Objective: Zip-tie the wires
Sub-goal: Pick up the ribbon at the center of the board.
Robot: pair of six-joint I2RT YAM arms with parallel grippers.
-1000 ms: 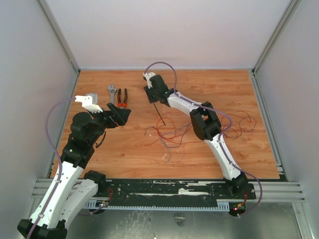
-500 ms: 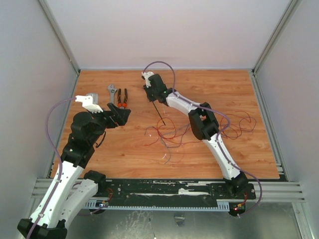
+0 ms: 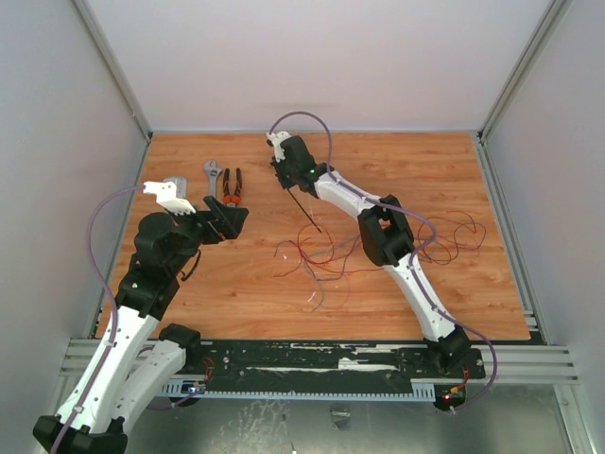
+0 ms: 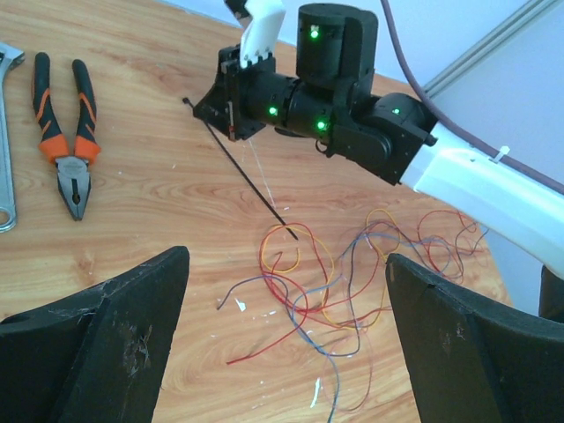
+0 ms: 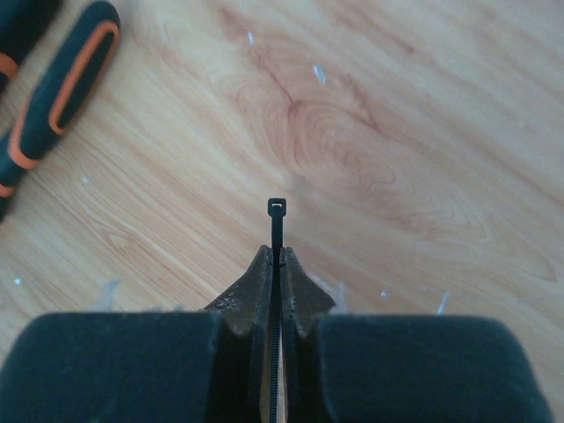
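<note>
The wires [image 3: 321,253] lie as a loose red, maroon, orange and purple tangle mid-table, with more loops to the right [image 3: 456,235]. They also show in the left wrist view [image 4: 326,273]. My right gripper [image 3: 284,178] is shut on the zip tie [image 3: 304,210] near its head and holds it slanted. The free tip of the zip tie points down at the left edge of the tangle. The head pokes out past the fingertips in the right wrist view [image 5: 277,207]. My left gripper [image 3: 236,216] is open and empty, above the table left of the wires.
Orange-handled pliers [image 3: 232,184] and a grey wrench [image 3: 216,177] lie at the back left, just beyond my left gripper. The enclosure walls stand close on the left, right and back sides. Small white scraps dot the wood near the wires.
My right gripper has shifted slightly back and left. The zip tie's lower tip has swung a little right toward the wires. My left arm has not moved.
</note>
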